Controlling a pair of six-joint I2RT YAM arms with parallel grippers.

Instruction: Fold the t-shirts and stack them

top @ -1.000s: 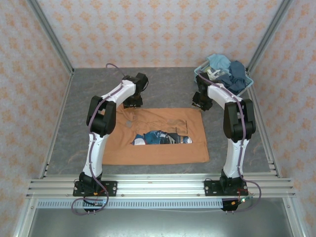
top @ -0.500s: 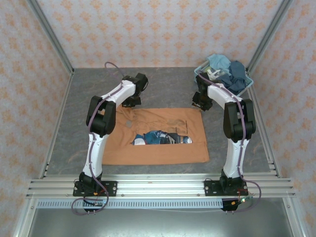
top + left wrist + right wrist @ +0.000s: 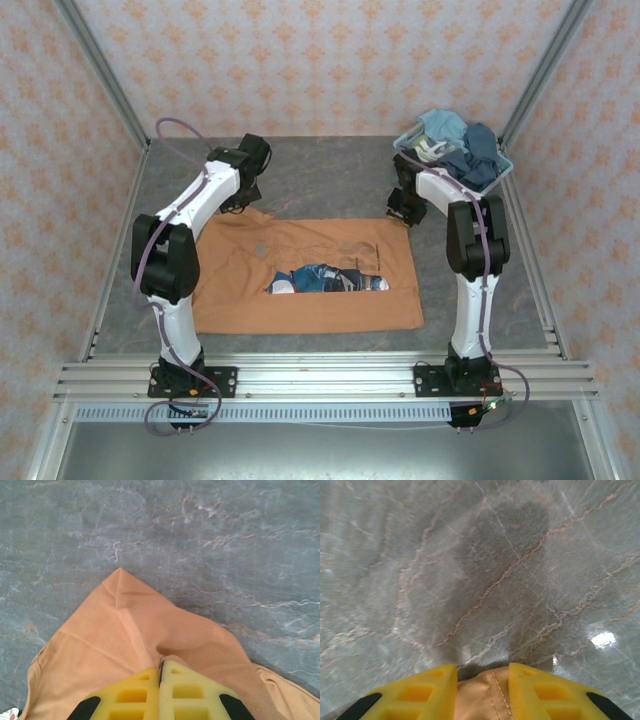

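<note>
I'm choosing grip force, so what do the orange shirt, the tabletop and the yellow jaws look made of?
The shirt: soft matte cloth, probably cotton; it creases and puckers.
The tabletop: grey stone-look surface with pale veins and a slight sheen; possibly laminate.
The jaws: yellow matte plastic or rubber, moulded with recesses.

Soft, even light is falling from above across the grey table (image 3: 330,180), leaving only faint shadows under the arms. Ahead of the right gripper (image 3: 482,674) a broad dark shadow is lying on the stone, and off to its right a small white glare spot is shining — the surface to its left is smearing into blur. Ahead of the left gripper (image 3: 161,666) everything is showing crisp, the orange-tan t-shirt (image 3: 125,630) throwing a thin shadow beyond its raised fold.
</note>
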